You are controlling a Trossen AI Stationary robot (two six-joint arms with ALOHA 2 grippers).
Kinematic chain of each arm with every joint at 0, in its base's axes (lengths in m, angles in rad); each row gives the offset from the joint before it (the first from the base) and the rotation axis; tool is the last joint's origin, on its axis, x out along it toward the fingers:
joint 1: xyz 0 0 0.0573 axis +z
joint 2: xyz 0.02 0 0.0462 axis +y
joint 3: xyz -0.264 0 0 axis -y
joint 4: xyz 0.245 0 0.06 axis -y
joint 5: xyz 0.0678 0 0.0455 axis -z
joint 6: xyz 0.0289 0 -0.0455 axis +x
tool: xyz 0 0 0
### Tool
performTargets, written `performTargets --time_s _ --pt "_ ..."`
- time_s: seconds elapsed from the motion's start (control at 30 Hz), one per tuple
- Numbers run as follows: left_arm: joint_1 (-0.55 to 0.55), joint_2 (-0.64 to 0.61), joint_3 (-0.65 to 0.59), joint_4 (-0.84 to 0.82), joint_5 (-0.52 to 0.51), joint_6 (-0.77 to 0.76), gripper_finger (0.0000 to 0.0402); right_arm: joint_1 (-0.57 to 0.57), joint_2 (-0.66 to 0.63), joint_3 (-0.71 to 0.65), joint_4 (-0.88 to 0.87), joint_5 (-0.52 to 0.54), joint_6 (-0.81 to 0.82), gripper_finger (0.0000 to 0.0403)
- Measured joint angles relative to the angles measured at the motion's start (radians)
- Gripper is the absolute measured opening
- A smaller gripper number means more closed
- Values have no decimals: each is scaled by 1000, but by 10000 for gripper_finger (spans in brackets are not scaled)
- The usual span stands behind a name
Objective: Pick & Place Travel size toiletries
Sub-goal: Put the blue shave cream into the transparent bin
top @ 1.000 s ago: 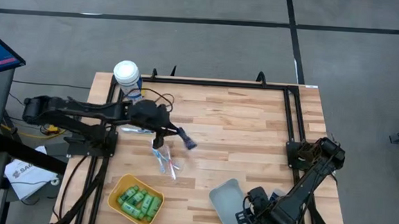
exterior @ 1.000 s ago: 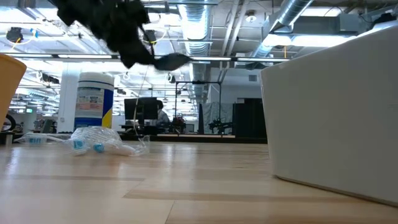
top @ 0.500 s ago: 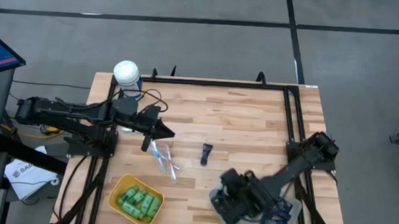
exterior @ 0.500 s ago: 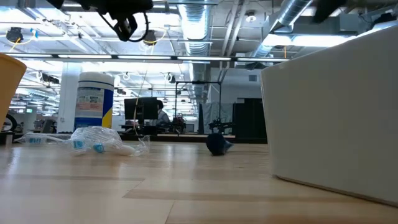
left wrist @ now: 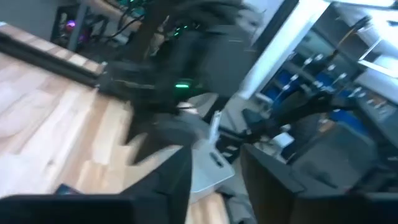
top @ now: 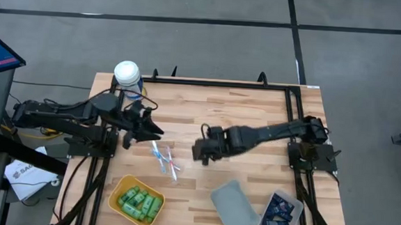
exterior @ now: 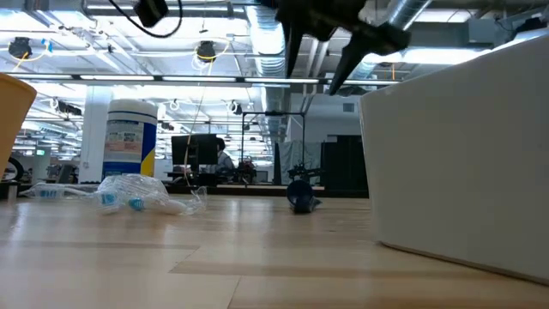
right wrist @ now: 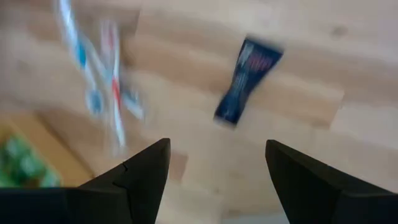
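Now the right hand [top: 199, 151], fingers spread and empty, has swung from the grey tray [top: 235, 208] to hover over the navy tube [right wrist: 247, 81] lying mid-tabletop [top: 256, 116]. The left hand [top: 149, 129], empty with fingers apart, has drawn back toward the white-lidded canister [top: 127, 73]. Toothbrushes [top: 164, 158] lie just beside it; bare wood stretches toward the far edge.

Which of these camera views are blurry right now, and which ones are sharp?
Left wrist view: heavily motion-smeared throughout. Right wrist view: the navy tube and toothbrushes are soft and streaked. High view: crisp across the table. Low view: the white bin wall up close is sharp.
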Motion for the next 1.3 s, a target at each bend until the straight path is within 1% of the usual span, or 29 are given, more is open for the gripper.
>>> performTargets --time_s 0.17,0.3,0.33,0.37,0.4,0.43,0.47,0.5,0.53,0.57,0.6,0.63,0.67,0.7,0.77,0.83,0.93,1.0,1.07,1.23,1.3 --pt "-33 -95 0 0 0 -44 181 -52 15 -10 -5 3 -3 255" --pt "-57 -144 0 1 0 -58 199 -58 70 -15 11 -16 -4 255" --pt "-64 -156 0 0 0 -59 201 -59 90 -7 67 -29 -4 255" --pt "-71 -168 0 -3 0 -59 202 -59 103 -10 85 -34 -5 255" --pt "-77 -171 0 0 0 -59 202 -59 115 -18 45 -35 -8 255" --pt "-83 -175 0 2 0 -59 202 -59 142 -16 45 -35 -8 255" --pt "-89 -187 0 1 0 -59 201 -62 170 -4 110 -37 -5 255" --pt "-93 -197 0 0 0 -59 200 -67 185 -3 136 -50 -3 255" --pt "-97 -192 0 -1 0 -59 199 -69 194 -12 81 -60 -12 255" --pt "-98 -192 0 -1 0 -58 197 -71 211 -12 71 -74 -20 255" --pt "-98 -206 0 -3 0 -58 196 -72 231 -2 137 -95 -22 255" --pt "-98 -211 0 -7 0 -59 194 -76 248 1 159 -114 -24 255" --pt "-98 -203 0 -6 0 -58 193 -77 258 -6 104 -125 -34 255" --pt "-98 -203 0 -1 0 -58 191 -79 273 -8 85 -139 -37 255" --pt "-98 -219 -1 -12 0 -59 189 -78 308 -1 141 -157 -34 255" --pt "-98 -208 0 -6 2 -56 187 -75 317 -6 111 -168 -38 255" --pt "-98 -210 0 -6 8 -58 186 -75 336 1 148 -176 -35 251" --pt "-98 -218 0 -8 8 -57 186 -76 340 -2 141 -188 -34 237" --pt "-98 -215 0 -8 8 -56 185 -76 344 -1 135 -192 -33 212" --pt "-98 -215 0 -8 8 -56 185 -76 344 -2 126 -192 -48 127" --pt "-98 -215 0 -8 8 -56 185 -76 344 -2 127 -192 -60 100"
